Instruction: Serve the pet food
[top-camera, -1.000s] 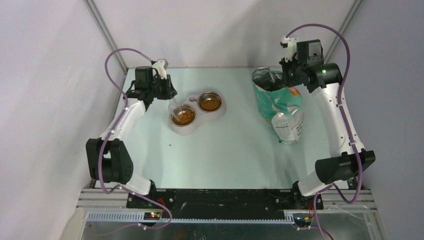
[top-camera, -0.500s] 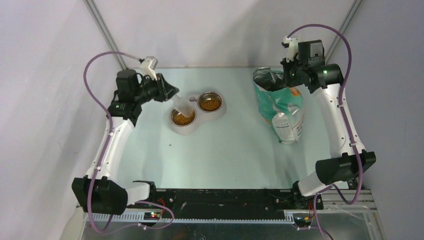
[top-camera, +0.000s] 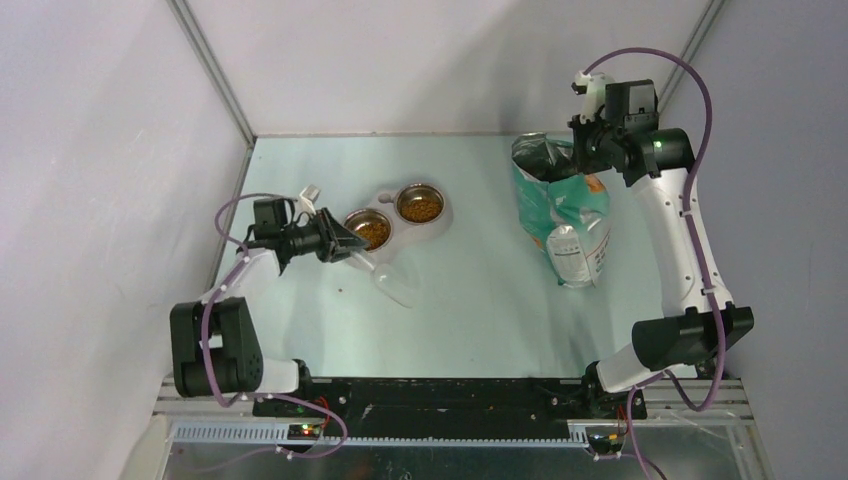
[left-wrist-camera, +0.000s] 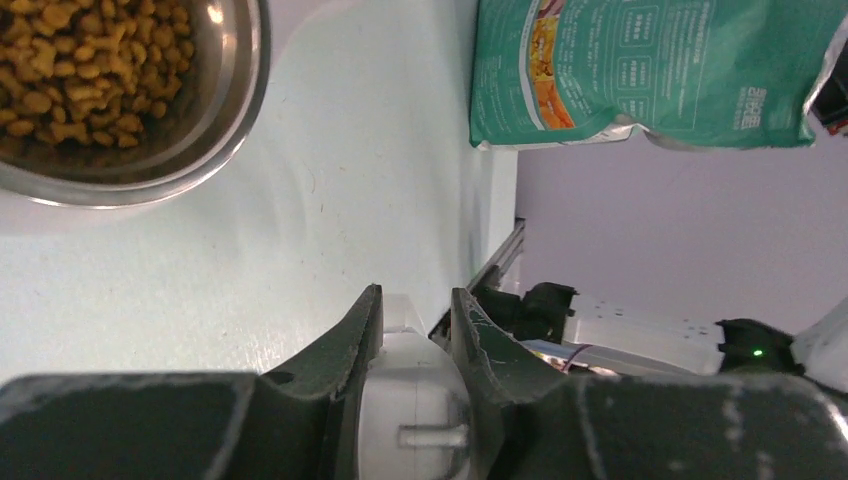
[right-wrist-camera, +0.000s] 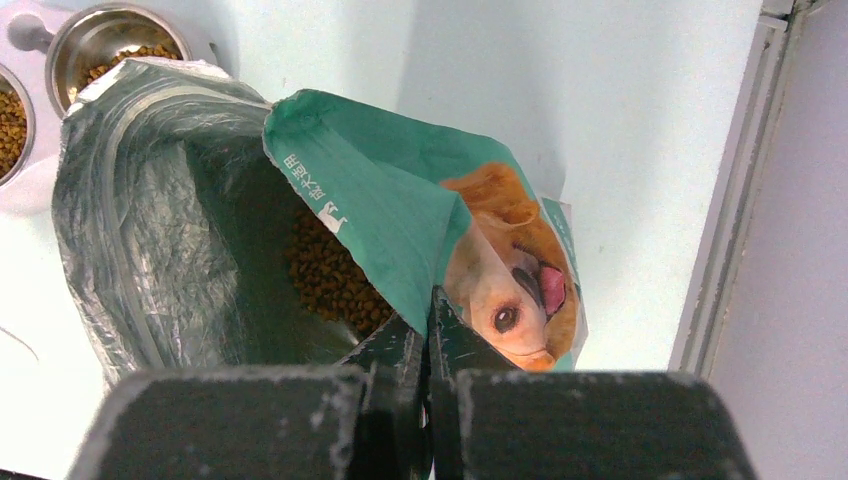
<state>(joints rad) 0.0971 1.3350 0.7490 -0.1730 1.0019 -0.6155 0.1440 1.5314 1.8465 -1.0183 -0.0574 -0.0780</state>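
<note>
Brown pet food (top-camera: 373, 232) fills both steel bowls (left-wrist-camera: 238, 100), more deep inside teal bag (top-camera: 565, 215) at their 3 o'clock | left gripper (top-camera: 342, 246) clamps clear plastic scoop (top-camera: 393, 283) handle, scoop at bowls' 5 o'clock | right gripper (right-wrist-camera: 428, 310) pinched closed on bag rim

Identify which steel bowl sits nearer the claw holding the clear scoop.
The left steel bowl, closer to the arm bases: the left claw with the clear scoop is beside it. The other bowl sits farther back, toward the bag.

Even, soft light w/ faint shadows; glare on steel bowl (left-wrist-camera: 235, 100) rim (near foreground blurry).
</note>
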